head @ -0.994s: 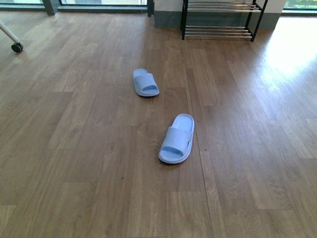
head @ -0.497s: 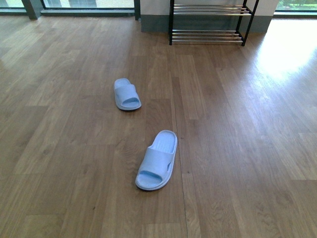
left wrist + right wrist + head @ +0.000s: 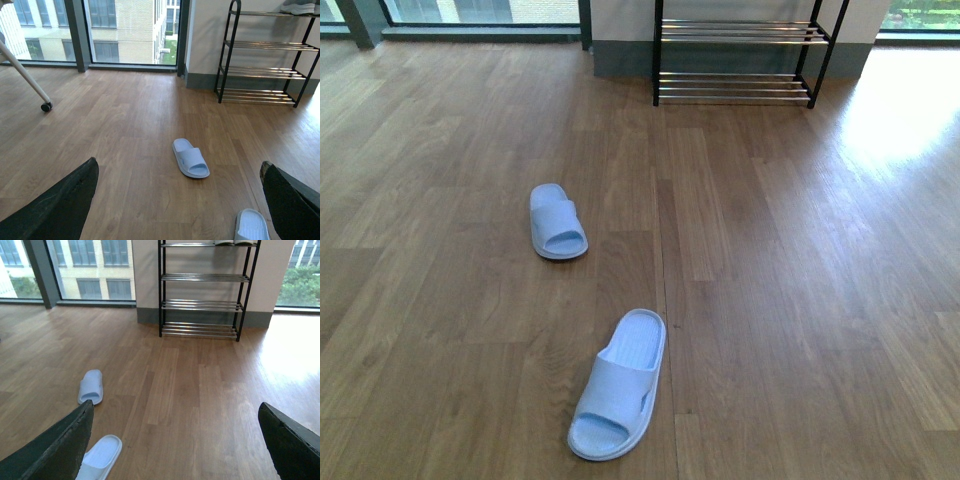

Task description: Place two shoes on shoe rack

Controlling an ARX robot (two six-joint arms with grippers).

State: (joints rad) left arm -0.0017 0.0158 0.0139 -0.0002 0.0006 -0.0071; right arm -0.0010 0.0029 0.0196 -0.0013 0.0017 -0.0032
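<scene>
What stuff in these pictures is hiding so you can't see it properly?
1. Shoe rack: in the front view the picture's upper edge cuts it off, so only two shelves show.
2. Pale things on the top shelf: in the right wrist view only slivers show at the picture's edge, too little to name.
3. Nearer slide: in the right wrist view it is partly behind a dark finger and cut by the edge.
4. Arms: none show in the front view.

Two slides on the floor [image 3: 800, 280], toes toward the camera: one [image 3: 617, 385] close in, the other [image 3: 557, 221] further back and left, well apart. Rack [image 3: 732, 88] stands at the far wall.
</scene>
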